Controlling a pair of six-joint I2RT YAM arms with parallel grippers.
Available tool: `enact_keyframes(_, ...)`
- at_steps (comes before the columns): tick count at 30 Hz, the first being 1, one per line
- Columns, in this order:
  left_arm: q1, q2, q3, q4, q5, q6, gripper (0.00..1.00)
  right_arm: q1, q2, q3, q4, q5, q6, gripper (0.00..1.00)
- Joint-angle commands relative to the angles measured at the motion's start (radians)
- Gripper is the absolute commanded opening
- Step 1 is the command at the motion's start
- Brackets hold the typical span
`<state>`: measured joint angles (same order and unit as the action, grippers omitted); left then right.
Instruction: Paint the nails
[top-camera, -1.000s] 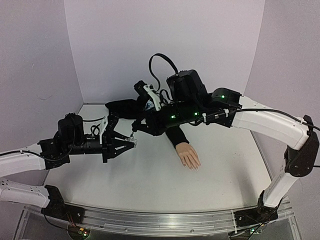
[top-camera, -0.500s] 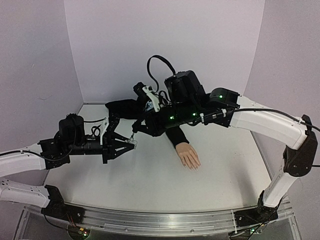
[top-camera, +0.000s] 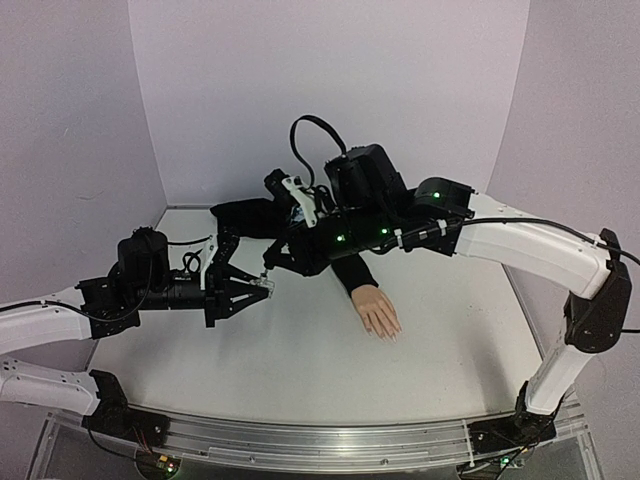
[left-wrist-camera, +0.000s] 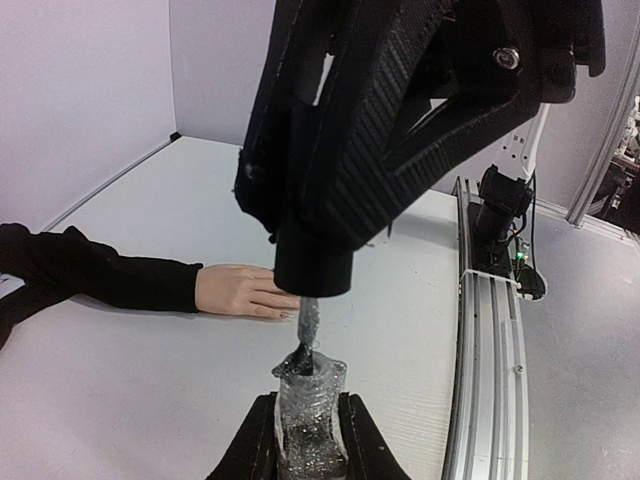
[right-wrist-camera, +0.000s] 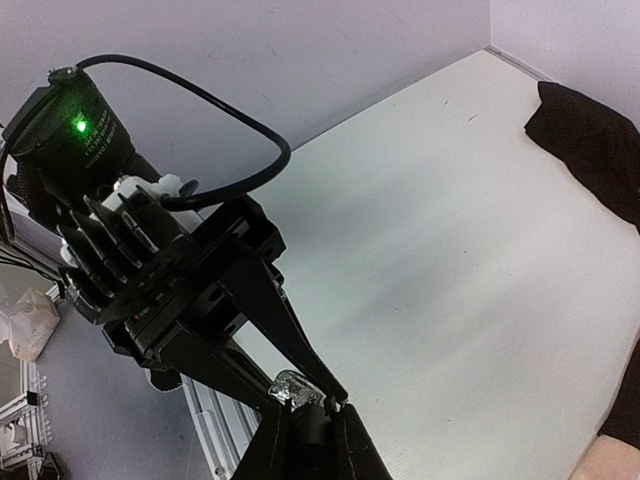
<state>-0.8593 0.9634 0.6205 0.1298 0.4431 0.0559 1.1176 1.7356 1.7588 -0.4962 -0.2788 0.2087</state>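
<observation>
Step in hand: loading the brush.

- Left gripper (left-wrist-camera: 305, 445) clamps the bottle (left-wrist-camera: 308, 398).
- Right gripper (right-wrist-camera: 306, 432) pinches the cap (left-wrist-camera: 314, 272), with the brush (left-wrist-camera: 307, 325) at the bottle's mouth.
- Nails (top-camera: 389, 335) tip the hand (top-camera: 377, 310), which lies flat right of centre, well apart from the bottle.

Next, I judge: lift clear, swing right, then touch down lightly on a nail.

The table (top-camera: 300, 385) is matte white. Lilac walls (top-camera: 330, 90) stand close around it.

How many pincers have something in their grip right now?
2: the left pincer clamps the bottle; the right pincer holds the cap just above it, with the brush at the neck.
</observation>
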Motion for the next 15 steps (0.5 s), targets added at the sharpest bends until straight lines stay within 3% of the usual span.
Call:
enact_keyframes(1,-0.004,0.003,0.051,0.017,0.004,0.015,0.00,0.010,0.022,0.033,-0.006,-0.021,-0.014,0.00)
enact_keyframes(15,-0.005,0.003,0.060,0.011,0.023,0.012,0.00,0.013,0.067,0.046,-0.024,-0.067,-0.028,0.00)
